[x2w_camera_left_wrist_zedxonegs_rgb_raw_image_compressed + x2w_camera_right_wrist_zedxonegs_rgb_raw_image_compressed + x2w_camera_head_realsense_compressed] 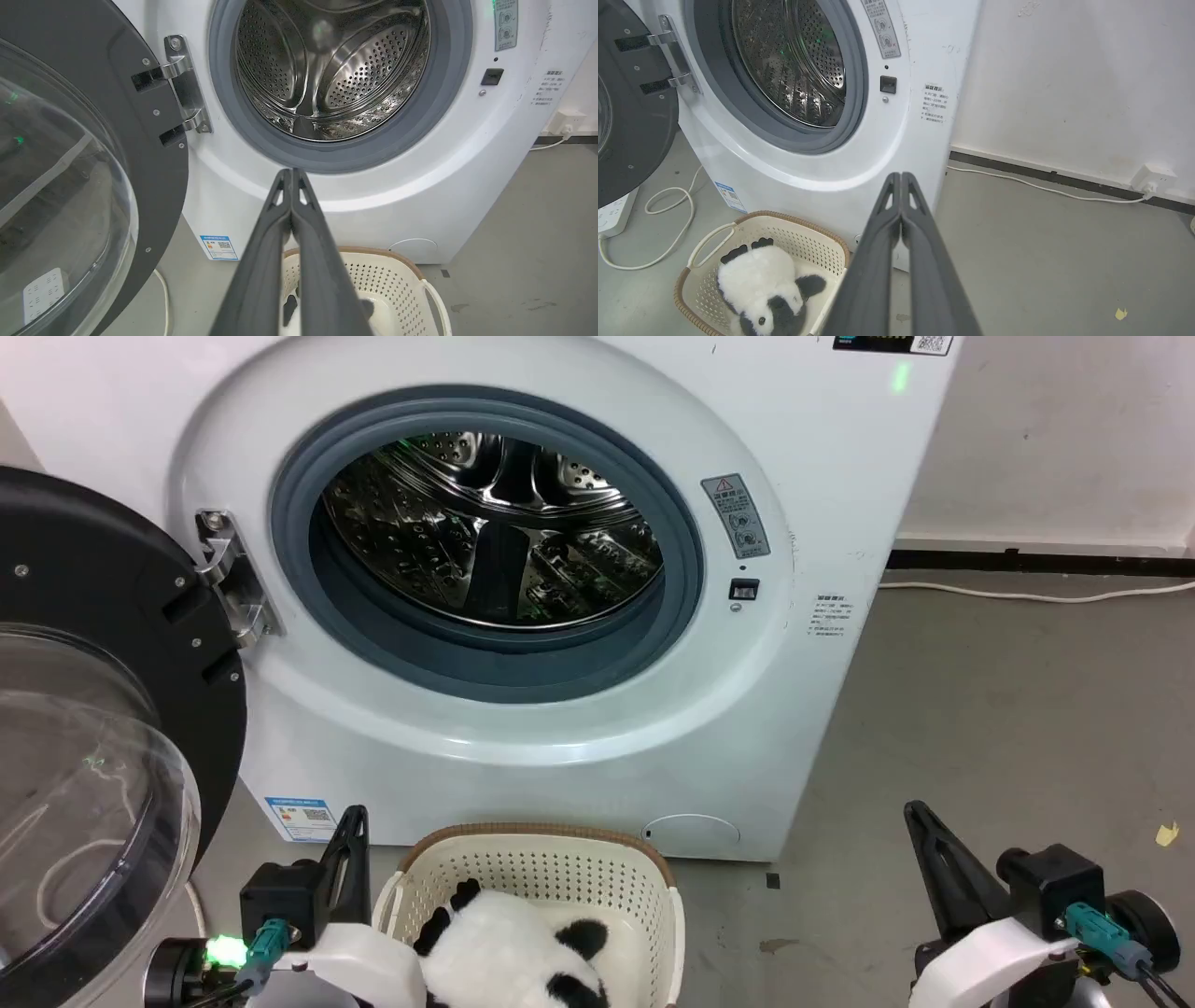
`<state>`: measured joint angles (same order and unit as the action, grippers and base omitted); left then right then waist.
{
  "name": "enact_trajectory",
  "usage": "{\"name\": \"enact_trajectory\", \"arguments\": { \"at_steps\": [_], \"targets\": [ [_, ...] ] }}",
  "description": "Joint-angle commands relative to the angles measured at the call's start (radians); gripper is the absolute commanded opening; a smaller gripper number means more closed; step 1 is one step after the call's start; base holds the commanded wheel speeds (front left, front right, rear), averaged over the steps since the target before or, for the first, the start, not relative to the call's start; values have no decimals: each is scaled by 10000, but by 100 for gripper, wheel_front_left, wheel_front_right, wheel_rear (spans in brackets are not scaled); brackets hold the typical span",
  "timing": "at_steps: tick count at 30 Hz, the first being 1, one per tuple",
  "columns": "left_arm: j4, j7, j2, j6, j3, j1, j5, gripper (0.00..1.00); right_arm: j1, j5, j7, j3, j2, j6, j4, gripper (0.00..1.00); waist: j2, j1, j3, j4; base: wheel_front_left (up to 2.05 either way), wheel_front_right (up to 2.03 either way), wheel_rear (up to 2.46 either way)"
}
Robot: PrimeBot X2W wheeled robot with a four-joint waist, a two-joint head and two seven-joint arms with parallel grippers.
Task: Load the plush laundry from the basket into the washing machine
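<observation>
**Position.** The fluffy black-and-white panda soft toy (pixel 759 284) lies inside the cream perforated plastic laundry basket (pixel 541 833). The basket stands on the grey floor (pixel 980 709) just in front of the large white front-loading washing machine (pixel 822 476), below its round opening. The black-framed clear domed door (pixel 103 644) stands swung open on the left. Nothing is visible in the shiny steel drum (pixel 485 532).

**Grippers.** The left gripper (pixel 290 173) and the right gripper (pixel 901 176) each have their 2 dark fingers pressed together, with nothing between them. The left is just beside the basket and the right is well apart from it.

**Orientation.** The toy's long axis runs slantwise across the basket. Its 2 black paws point toward the machine. The head, with 1 eye showing, lies at the end nearer the robot. Whether it rests on its back or its belly cannot be told.

**Risks, as judged.**
- The deep pile may slide out of a shallow pinch, dropping the toy short of the grey rubber ring (pixel 485 663).
- The light basket may lift or drag if a finger catches its perforated wall.
- The left arm works close to the open door and could strike it.
- A trailing limb may snag on the ring.
</observation>
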<state>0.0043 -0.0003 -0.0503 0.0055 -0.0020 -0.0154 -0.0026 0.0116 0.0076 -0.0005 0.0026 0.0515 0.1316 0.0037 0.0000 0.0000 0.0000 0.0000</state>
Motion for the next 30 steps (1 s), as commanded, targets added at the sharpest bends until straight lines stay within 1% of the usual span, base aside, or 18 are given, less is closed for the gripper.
{"name": "enact_trajectory", "arguments": {
  "at_steps": [1, 25, 27, 28, 30],
  "targets": [
    [-43, 3, 1, -55, 20, 154, 26, 0, -116, -76, 5, -26, -13, -9, -37, 0, 0, 0, 0, 0, 0, 0, 0],
    [-43, 3, 1, -55, 20, 154, 26, 0, -116, -76, 5, -26, -13, -9, -37, 0, 0, 0, 0, 0, 0, 0, 0],
    [0, -2, 0, 0, 0, 0, 0, 0, 0, 2, -1, 0, 0, 0, 0, 0, 0, 0, 0, 0, 0, 0, 0],
    [2, -5, 0, 4, -4, -4, 0, 100, 3, 9, -4, 5, 0, 0, 2, 100, 0, 0, 0, 0, 0, 0, 0],
    [4, -6, 0, 5, -11, -5, -2, 100, 4, 13, -6, 11, 0, 0, 2, 100, 0, 0, 0, 0, 0, 0, 0]
  ]
}}
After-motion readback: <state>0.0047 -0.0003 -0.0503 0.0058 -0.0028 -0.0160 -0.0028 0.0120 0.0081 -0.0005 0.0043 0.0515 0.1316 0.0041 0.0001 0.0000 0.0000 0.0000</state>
